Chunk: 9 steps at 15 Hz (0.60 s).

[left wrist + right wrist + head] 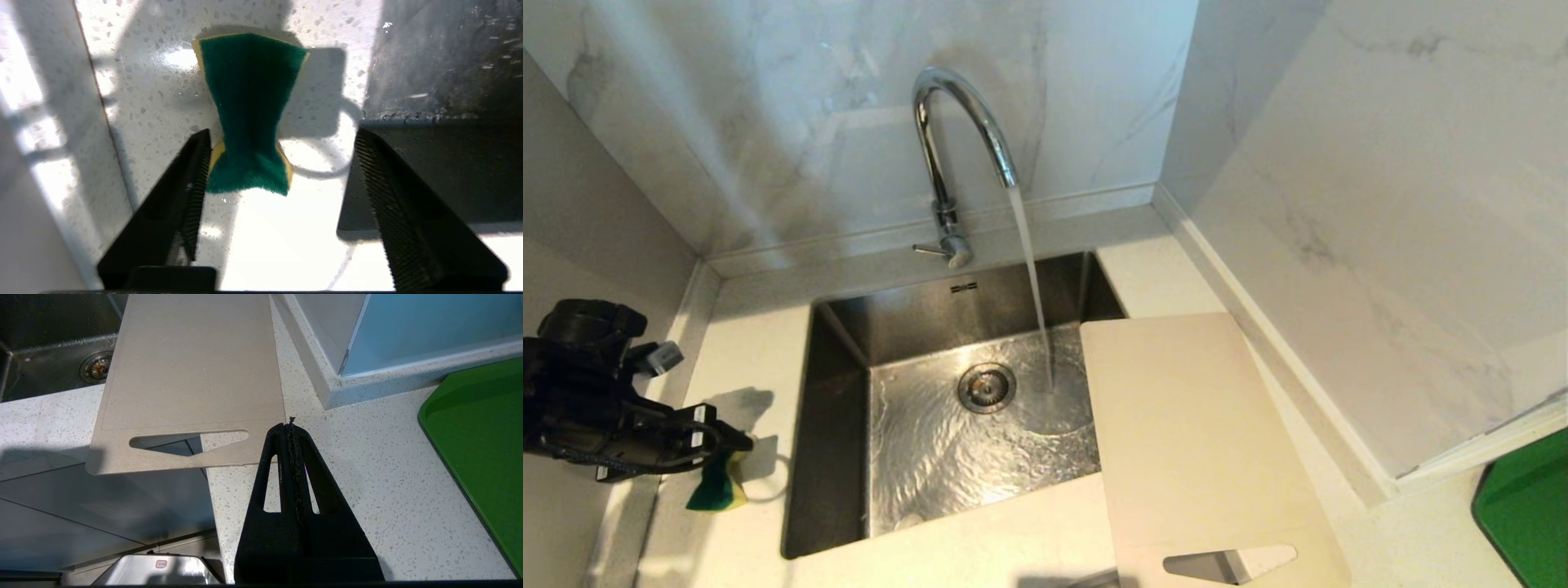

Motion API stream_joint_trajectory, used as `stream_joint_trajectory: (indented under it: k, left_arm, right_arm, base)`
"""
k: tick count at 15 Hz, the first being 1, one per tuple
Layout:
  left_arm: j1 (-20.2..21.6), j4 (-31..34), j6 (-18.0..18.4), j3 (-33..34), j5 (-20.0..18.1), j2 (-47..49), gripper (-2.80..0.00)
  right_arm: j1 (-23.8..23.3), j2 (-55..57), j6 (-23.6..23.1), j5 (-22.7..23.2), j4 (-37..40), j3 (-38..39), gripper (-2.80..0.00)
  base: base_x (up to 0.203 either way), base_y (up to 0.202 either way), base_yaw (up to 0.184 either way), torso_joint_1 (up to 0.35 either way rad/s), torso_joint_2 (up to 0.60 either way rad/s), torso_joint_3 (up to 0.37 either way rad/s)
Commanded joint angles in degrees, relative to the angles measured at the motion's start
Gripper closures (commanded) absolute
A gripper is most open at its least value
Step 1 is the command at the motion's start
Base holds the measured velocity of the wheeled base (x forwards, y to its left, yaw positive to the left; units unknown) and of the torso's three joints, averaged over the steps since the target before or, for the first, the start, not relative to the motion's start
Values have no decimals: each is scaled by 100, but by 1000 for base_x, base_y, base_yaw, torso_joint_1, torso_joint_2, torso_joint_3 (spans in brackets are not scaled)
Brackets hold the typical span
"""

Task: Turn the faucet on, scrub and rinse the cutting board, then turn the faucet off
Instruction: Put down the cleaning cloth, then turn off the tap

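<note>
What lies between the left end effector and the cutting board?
In the head view, the sink basin lies between the left end effector, over a sponge, and the cutting board, with the faucet stream falling into it.

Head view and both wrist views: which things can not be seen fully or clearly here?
- Cutting board: head view, its near end with the handle cutout is cut off by the lower edge.
- Left gripper: head view, its tips overlap the sponge, so contact is unclear; the left wrist view shows open jaws.
- Green tray: cut off by the edge in both views.
- Right gripper: absent from the head view.
</note>
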Motion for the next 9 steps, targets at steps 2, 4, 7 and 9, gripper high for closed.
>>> stream_joint_trajectory:
  k: [2,4,7,9]
  left_arm:
    - [-236,97,-1,-56,-2,-535,-280]
    - [-759,432,-42,-332,-2,-784,0]
    - [-1485,998,-348,-1119,-2,-904,0]
    - [-1907,1104,-410,-1418,7,-793,0]
  right_arm:
    - [4,-2,-9,4,2,9,0]
    - [4,-2,-9,4,2,4,0]
    - [4,-2,-9,4,2,9,0]
    - [4,-2,-9,4,2,6,0]
  base:
    - [0,0,0,0,0,0]
    - [0,0,0,0,0,0]
    - [0,0,0,0,0,0]
    - [0,0,0,0,0,0]
